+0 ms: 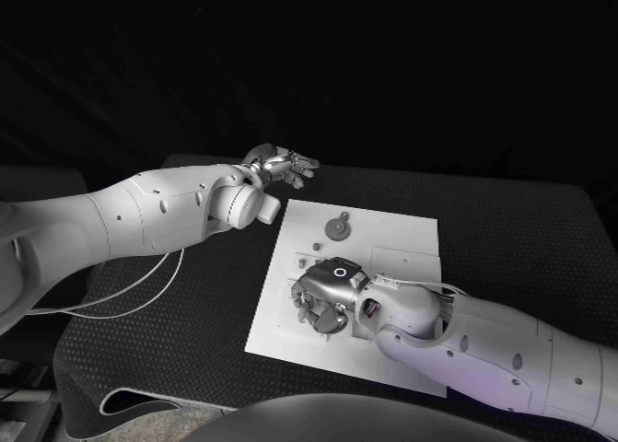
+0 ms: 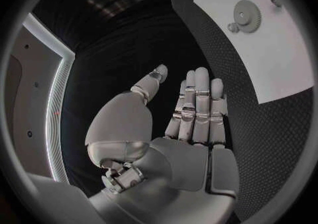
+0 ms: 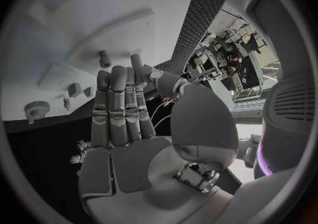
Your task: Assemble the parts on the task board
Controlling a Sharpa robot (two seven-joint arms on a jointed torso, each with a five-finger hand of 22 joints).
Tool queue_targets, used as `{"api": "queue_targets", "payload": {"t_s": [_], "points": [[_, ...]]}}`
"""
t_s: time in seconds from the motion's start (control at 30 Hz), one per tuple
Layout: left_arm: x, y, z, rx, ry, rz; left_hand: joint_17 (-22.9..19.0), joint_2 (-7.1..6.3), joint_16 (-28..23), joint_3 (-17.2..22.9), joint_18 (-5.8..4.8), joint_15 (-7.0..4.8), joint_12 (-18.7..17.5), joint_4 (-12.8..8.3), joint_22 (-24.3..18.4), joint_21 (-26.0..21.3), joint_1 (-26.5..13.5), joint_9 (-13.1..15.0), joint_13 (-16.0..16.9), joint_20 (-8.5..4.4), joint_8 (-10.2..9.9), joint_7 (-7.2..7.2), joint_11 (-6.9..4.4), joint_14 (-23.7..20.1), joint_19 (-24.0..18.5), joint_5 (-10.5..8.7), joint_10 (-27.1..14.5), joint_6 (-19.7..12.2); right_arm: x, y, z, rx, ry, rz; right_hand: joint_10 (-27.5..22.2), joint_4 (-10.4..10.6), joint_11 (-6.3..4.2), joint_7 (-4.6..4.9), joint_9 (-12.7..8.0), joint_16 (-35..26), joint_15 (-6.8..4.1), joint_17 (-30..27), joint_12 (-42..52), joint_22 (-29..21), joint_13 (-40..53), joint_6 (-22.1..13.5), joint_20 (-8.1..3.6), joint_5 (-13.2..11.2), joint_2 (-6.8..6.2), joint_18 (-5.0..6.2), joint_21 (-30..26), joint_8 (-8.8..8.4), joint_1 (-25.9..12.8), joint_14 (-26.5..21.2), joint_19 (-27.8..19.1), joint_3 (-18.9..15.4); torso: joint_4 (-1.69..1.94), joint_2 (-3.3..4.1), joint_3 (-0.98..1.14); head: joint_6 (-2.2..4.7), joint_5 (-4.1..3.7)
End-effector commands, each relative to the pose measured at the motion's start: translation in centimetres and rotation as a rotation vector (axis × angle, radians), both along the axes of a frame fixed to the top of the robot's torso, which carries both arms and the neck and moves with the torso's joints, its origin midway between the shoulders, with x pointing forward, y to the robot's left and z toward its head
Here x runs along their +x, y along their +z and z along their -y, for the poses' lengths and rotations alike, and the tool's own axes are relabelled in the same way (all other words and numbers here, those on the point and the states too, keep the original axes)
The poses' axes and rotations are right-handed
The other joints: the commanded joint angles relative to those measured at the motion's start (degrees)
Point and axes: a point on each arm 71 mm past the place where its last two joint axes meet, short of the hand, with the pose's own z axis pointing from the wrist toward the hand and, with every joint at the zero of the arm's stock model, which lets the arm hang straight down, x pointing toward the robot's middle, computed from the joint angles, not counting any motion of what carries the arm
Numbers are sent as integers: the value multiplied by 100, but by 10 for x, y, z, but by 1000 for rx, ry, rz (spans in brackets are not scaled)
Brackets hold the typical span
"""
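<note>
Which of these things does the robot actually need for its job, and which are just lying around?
For the job: task board, gear, small pegs, right hand, left hand.

Just lying about: nothing on the black table.

Task board (image 1: 389, 230) lies on the middle of the table (image 1: 521, 230), long side running away from the robot. Large gear (image 1: 338, 226) sits on the board's far half, toward the left edge; a small peg (image 1: 313, 247) just nearer the robot from it.

Right hand (image 1: 322, 295) over the board's near-left part, arm entering from the near right. Its fingers (image 3: 119, 102) are curled in toward the thumb above the board.

Left hand (image 1: 280, 167) beyond the board's far-left corner, over bare table, apart from the board, fingers extended.
</note>
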Motion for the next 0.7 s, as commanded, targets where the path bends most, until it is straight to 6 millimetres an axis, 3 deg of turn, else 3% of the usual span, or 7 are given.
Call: {"api": "queue_targets", "payload": {"t_s": [0.03,0.7], "points": [[0,1,3,-11,-14,2,9,0,-34,-9,-18,-1,3,40,9,-33,-37,-10,-7,-200,32,1,18,36,2,-27,-41,-43,-2,-2,-1,-23,19,-1,32,-31,1,14,212,31,-43,6,-3,118,8,39,-3,-2,69,82,36,39,0,4,23,3,3,-4,-6,-5,8],[0,1,3,-11,-13,2,17,0,-39,-10,-19,0,2,45,13,-38,-40,-16,-8,-200,34,3,19,36,3,-27,-44,-49,-5,-9,-1,-45,24,-11,32,-74,0,14,228,41,-45,10,-8,117,29,38,-5,-2,96,82,52,36,-26,0,21,-4,-2,-3,-8,-1,15]]}}
